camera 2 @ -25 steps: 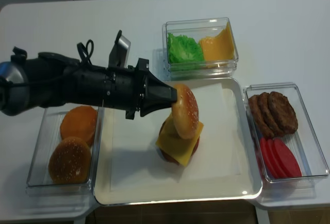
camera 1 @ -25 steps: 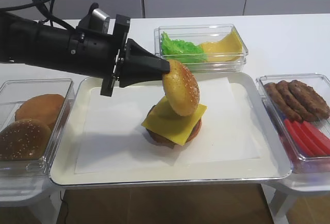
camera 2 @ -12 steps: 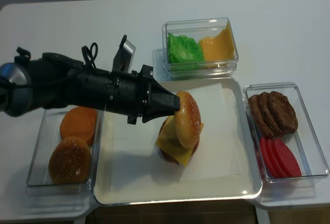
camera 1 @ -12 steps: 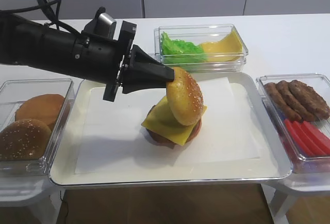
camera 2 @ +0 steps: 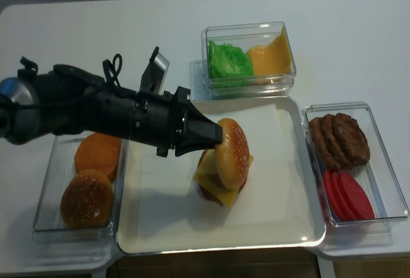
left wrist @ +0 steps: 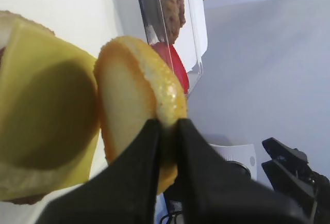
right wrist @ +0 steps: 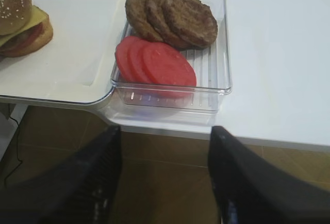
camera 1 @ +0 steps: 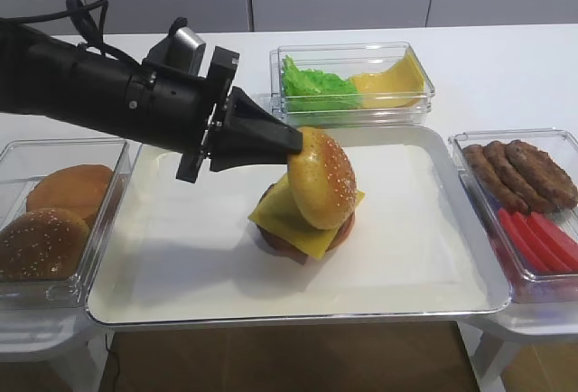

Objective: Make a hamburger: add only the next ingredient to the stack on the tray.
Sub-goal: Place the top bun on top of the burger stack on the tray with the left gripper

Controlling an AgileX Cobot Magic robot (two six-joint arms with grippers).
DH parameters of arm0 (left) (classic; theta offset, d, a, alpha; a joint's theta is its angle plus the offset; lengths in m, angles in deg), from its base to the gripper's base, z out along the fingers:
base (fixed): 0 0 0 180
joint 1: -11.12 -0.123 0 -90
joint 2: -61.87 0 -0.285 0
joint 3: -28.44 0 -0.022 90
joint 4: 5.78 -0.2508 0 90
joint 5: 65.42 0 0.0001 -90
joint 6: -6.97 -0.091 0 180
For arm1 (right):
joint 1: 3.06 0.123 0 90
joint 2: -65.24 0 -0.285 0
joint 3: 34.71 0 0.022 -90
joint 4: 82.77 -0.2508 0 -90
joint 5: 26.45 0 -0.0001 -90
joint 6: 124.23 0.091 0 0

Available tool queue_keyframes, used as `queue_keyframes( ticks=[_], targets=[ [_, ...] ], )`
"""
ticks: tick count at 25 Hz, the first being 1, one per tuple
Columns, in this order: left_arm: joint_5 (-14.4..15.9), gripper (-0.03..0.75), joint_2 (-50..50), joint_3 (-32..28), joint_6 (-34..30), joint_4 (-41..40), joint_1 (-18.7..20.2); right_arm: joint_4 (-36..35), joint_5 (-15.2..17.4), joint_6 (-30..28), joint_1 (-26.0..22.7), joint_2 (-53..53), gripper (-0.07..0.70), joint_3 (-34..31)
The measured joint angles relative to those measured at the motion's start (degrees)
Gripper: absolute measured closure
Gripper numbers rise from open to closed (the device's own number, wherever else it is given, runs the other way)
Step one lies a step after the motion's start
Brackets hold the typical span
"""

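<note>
My left gripper (camera 1: 296, 144) is shut on the rim of the sesame bun top (camera 1: 322, 178), which it holds steeply tilted, almost on edge. The bun's lower edge is at the yellow cheese slice (camera 1: 291, 223) of the stack (camera 2: 210, 185), which sits in the middle of the cream-white tray (camera 1: 181, 306). In the left wrist view both fingers pinch the bun top (left wrist: 139, 95) beside the cheese (left wrist: 41, 110). My right gripper (right wrist: 165, 131) hangs open and empty off the table's front right edge. The stack (right wrist: 23, 33) shows at that view's top left.
A clear box of lettuce and cheese (camera 1: 352, 80) stands behind the tray. On the right, a box (camera 1: 524, 198) holds brown patties and red tomato slices. At the left, another box (camera 1: 54, 216) holds a smooth bun and a sesame bun.
The left gripper has swung a little and lowered the bun top down onto the cheese slice. The bun stays tilted in the grip. The right gripper has not moved.
</note>
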Motion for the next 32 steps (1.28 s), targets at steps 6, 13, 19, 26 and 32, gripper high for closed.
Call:
queue_keyframes(
  ticks=[6, 13, 19, 26, 32],
  targets=[
    [0.51, 0.656, 0.00, 0.24, 0.25, -1.61, 0.00, 0.00, 0.00, 0.00, 0.00, 0.00, 0.227, 0.00],
    [0.51, 0.629, 0.00, 0.24, 0.46, -1.80, 0.00, 0.00, 0.00, 0.00, 0.00, 0.00, 0.227, 0.00],
    [0.51, 0.568, 0.00, 0.34, 0.55, -2.68, 0.00, 0.00, 0.00, 0.00, 0.00, 0.00, 0.227, 0.00],
    [0.51, 0.488, 0.00, 0.34, 0.80, -3.18, -1.68, 0.00, 0.00, 0.00, 0.00, 0.00, 0.227, 0.00],
    [0.41, 0.442, 0.00, 0.34, 1.32, -5.22, -2.80, 0.00, 0.00, 0.00, 0.00, 0.00, 0.227, 0.00]
  ],
)
